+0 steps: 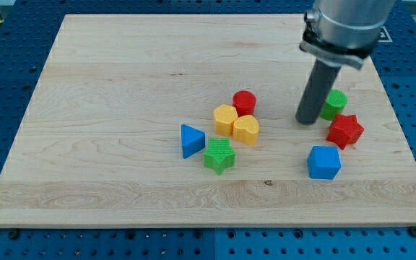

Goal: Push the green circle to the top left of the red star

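Note:
The green circle [334, 105] lies at the view's right, partly hidden behind my rod. The red star [345, 131] lies just below and slightly right of it, touching or nearly touching. My tip [308, 120] rests on the board just left of the green circle and up-left of the red star.
A blue cube [323, 162] lies below the red star. A cluster sits mid-board: red cylinder [244, 102], yellow hexagon [225, 119], yellow heart [246, 130], green star [219, 155], blue triangle [191, 140]. The wooden board [121, 108] ends close to the view's right of the star.

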`<action>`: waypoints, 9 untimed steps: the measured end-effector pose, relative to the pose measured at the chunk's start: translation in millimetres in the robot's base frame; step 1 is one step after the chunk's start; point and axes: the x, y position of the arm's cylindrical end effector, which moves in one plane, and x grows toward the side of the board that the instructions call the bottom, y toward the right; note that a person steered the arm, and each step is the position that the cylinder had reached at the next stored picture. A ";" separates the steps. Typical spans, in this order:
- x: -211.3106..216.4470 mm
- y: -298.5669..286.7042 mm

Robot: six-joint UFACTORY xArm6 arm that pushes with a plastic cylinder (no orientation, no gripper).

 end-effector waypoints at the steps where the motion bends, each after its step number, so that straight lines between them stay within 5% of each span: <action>1: -51.4 5.5; 6: -64.9 68.2; 9: -22.3 60.2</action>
